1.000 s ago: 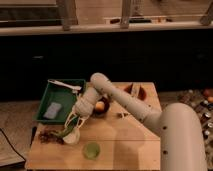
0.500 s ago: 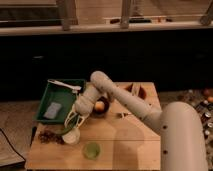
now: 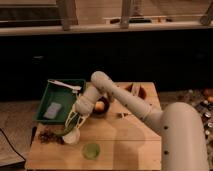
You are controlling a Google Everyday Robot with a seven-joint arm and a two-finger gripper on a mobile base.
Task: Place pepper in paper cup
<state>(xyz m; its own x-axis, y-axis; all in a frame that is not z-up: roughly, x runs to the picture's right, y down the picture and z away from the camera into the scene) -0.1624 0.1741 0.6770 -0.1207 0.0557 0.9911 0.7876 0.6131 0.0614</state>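
Camera view, single angle across the wooden table [image 3: 125,145].

- Gripper [image 3: 75,125]: lower left of frame, hanging directly over the paper cup [image 3: 72,138], arm reaching in from the right. The claw reads as releasing: fingers spread in a V, the pepper still between them.
- Pepper [image 3: 66,131]: a dark green sliver at the cup's upper-left rim. It seems to hang from between the fingers, down past the cup's left side.
- Paper cup: upright, near the table's left front, just below the green tray [image 3: 65,100].
- Neighbours: dark cluster [image 3: 47,135] just left of the cup, translucent green cup [image 3: 91,150] near and to the lower right, orange fruit [image 3: 100,106] above right, well apart.

Judgement on the step: this is the release and pull-away. To do it well, lift straight up with the fingers kept wide so neither one catches the pepper or the light cup's rim. No sideways sweep until the tips are above the pepper. The pepper is long and hangs outside the cup. A nudge could tip the cup or flick the pepper toward the dark cluster.
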